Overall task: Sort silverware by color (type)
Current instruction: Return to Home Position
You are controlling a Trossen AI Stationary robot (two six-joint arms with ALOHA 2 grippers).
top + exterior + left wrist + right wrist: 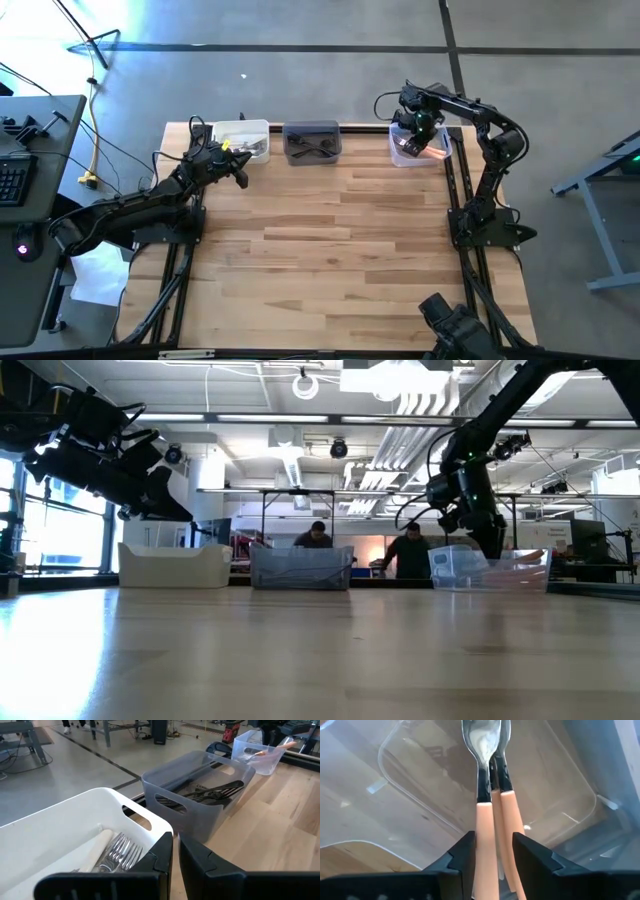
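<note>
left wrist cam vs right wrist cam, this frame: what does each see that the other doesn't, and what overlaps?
Left wrist only: the white bin with white-handled forks in it, the grey bin holding black forks, a stretch of tabletop, and the left gripper at the white bin's edge. Right wrist only: the right gripper, partly open. Both: the transparent bin with the orange-handled silverware lying inside, far off in the left wrist view and close up, with the metal necks visible, in the right.
</note>
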